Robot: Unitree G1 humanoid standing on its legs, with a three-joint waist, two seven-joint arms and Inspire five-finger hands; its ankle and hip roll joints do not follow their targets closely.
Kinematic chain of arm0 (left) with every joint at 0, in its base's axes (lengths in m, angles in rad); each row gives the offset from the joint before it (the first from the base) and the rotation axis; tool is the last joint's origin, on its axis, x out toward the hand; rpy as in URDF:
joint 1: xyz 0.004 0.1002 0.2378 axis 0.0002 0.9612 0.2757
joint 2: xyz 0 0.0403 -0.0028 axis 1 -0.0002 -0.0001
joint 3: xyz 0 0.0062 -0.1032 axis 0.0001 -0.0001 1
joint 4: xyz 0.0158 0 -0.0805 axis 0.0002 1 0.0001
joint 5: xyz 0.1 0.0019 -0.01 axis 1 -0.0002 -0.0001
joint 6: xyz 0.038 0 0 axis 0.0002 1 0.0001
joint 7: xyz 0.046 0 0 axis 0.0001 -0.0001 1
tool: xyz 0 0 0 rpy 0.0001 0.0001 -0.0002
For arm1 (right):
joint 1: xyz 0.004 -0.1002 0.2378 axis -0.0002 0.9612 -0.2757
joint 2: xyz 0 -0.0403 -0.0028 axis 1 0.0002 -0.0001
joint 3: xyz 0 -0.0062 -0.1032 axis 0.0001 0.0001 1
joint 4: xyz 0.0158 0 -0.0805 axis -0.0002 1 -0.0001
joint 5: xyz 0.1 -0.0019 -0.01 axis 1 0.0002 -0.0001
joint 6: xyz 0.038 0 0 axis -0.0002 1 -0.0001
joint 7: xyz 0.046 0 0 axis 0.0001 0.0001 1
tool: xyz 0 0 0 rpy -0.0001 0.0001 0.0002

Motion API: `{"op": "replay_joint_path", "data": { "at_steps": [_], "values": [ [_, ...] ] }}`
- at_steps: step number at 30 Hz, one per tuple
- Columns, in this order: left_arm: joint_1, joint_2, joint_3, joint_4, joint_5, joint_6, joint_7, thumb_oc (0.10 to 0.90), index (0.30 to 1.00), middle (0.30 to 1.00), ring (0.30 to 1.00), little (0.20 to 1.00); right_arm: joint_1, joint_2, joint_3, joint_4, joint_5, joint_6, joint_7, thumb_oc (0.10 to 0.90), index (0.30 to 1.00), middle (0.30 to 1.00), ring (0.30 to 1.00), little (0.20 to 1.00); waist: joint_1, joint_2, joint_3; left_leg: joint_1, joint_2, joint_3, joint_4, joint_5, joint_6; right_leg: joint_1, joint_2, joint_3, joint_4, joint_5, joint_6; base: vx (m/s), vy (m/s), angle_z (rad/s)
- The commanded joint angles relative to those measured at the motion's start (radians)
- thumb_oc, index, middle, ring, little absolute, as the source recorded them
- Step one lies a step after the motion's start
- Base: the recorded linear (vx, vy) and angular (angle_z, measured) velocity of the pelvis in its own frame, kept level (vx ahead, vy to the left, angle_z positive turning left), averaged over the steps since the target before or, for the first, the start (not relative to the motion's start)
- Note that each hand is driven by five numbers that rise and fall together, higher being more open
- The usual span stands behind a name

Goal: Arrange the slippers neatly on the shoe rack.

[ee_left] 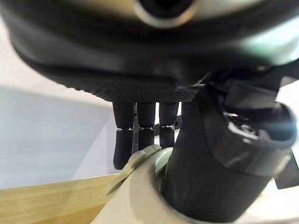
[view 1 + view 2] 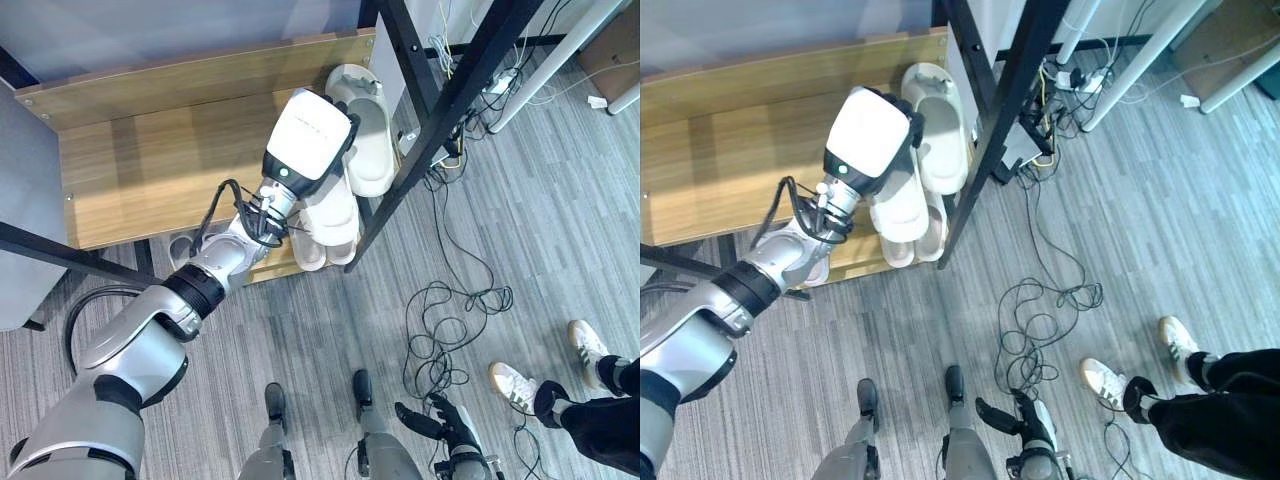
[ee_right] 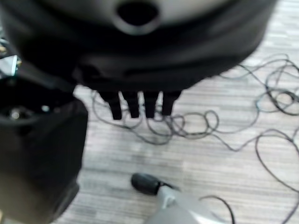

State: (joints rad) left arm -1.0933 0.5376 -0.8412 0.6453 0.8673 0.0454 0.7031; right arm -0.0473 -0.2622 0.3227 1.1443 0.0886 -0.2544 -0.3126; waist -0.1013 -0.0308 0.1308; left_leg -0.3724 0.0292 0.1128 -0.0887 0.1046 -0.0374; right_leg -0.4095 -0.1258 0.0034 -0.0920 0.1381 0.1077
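1. Two pale slippers lie side by side at the shoe rack's [image 2: 150, 170] right end, against its dark upright post [image 2: 425, 110]. The far slipper [image 2: 368, 140] sits up on the wooden shelf; the near slipper [image 2: 330, 225] overhangs the rack's front edge.
2. Left hand [image 1: 140, 135] is over that pair, its fingers [image 1: 122, 140] fairly straight, their tips at the near slipper's rim and clamped with the thumb on it.
3. Risk: letting go here could tip the overhanging near slipper off the rack's front edge, since little shelf seems to support it.
4. Risk: the wrist's bulk hides part of the near slipper from above, so a nudge could skew it unnoticed.
5. Right hand [image 3: 140, 105] hangs well clear of the rack, over the floor, fingers slack and empty.
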Motion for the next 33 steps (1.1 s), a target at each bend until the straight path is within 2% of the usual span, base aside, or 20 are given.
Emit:
{"op": "replay_joint_path", "data": {
  "at_steps": [1, 8, 15, 23, 24, 25, 29, 33],
  "values": [
    [-0.193, 0.003, 0.091, -0.006, 0.037, 0.017, 0.077, 0.400, 0.300, 0.300, 0.300, 0.300, 0.036, -0.057, -0.041, -0.004, 0.034, -0.022, -0.034, 0.800, 0.900, 0.900, 0.900, 0.900, -0.019, 0.044, 0.019, -0.011, -0.058, -0.054, 0.001, -0.058, 0.007, -0.009, 0.022, 0.035, 0.006, -0.025, 0.074, 0.00, 0.000, 0.00],
    [-0.258, 0.008, 0.077, 0.057, 0.025, 0.041, 0.072, 0.400, 0.300, 0.300, 0.300, 0.300, 0.026, -0.055, -0.042, -0.003, 0.063, -0.027, -0.019, 0.800, 0.900, 0.900, 0.900, 0.900, -0.027, 0.041, 0.017, -0.018, -0.060, -0.055, 0.001, -0.057, 0.007, -0.016, 0.022, 0.035, 0.006, -0.023, 0.075, 0.00, 0.000, 0.00],
    [-0.385, -0.026, 0.034, 0.188, 0.009, 0.100, 0.039, 0.400, 0.300, 0.300, 0.300, 0.300, 0.016, -0.057, -0.039, -0.013, 0.092, -0.033, 0.000, 0.800, 0.900, 0.900, 0.900, 0.900, -0.040, 0.034, 0.017, -0.031, -0.057, -0.051, 0.001, -0.053, 0.007, -0.029, 0.022, 0.033, 0.006, -0.017, 0.078, 0.00, 0.001, 0.01],
    [-0.490, -0.050, -0.079, 0.312, 0.038, 0.115, 0.009, 0.402, 0.302, 0.302, 0.302, 0.302, 0.004, -0.068, -0.030, -0.012, 0.114, -0.043, 0.017, 0.800, 0.900, 0.900, 0.900, 0.900, -0.056, 0.018, 0.015, -0.045, -0.047, -0.050, 0.001, -0.051, 0.006, -0.044, 0.029, 0.036, 0.005, -0.010, 0.082, 0.00, 0.000, 0.00],
    [-0.501, -0.055, -0.095, 0.341, 0.036, 0.115, 0.002, 0.533, 0.500, 0.500, 0.500, 0.500, 0.003, -0.068, -0.026, -0.013, 0.115, -0.045, 0.017, 0.800, 0.900, 0.900, 0.900, 0.900, -0.060, 0.016, 0.014, -0.046, -0.044, -0.049, 0.001, -0.050, 0.006, -0.047, 0.031, 0.038, 0.005, -0.009, 0.081, 0.00, 0.000, 0.00],
    [-0.503, -0.054, -0.099, 0.348, 0.038, 0.116, -0.001, 0.800, 0.900, 0.900, 0.900, 0.900, 0.007, -0.068, -0.026, -0.016, 0.118, -0.048, 0.019, 0.800, 0.900, 0.900, 0.900, 0.900, -0.062, 0.014, 0.014, -0.046, -0.043, -0.047, 0.001, -0.050, 0.006, -0.049, 0.032, 0.039, 0.005, -0.008, 0.082, 0.00, 0.000, 0.00],
    [-0.501, -0.089, -0.114, 0.445, 0.026, 0.124, -0.027, 0.800, 0.900, 0.900, 0.900, 0.900, -0.002, -0.067, -0.013, -0.019, 0.115, -0.046, 0.023, 0.800, 0.900, 0.900, 0.900, 0.900, -0.069, 0.008, 0.007, -0.045, -0.039, -0.044, 0.001, -0.050, 0.005, -0.052, 0.034, 0.044, 0.005, -0.006, 0.081, 0.00, 0.000, 0.00],
    [-0.497, -0.102, -0.093, 0.464, 0.010, 0.130, -0.034, 0.800, 0.900, 0.900, 0.900, 0.900, 0.002, -0.062, -0.010, -0.022, 0.111, -0.045, 0.022, 0.800, 0.900, 0.900, 0.900, 0.900, -0.069, 0.008, 0.003, -0.043, -0.040, -0.043, 0.001, -0.051, 0.005, -0.053, 0.035, 0.045, 0.005, -0.007, 0.081, 0.00, 0.000, 0.00]
  ]
}}
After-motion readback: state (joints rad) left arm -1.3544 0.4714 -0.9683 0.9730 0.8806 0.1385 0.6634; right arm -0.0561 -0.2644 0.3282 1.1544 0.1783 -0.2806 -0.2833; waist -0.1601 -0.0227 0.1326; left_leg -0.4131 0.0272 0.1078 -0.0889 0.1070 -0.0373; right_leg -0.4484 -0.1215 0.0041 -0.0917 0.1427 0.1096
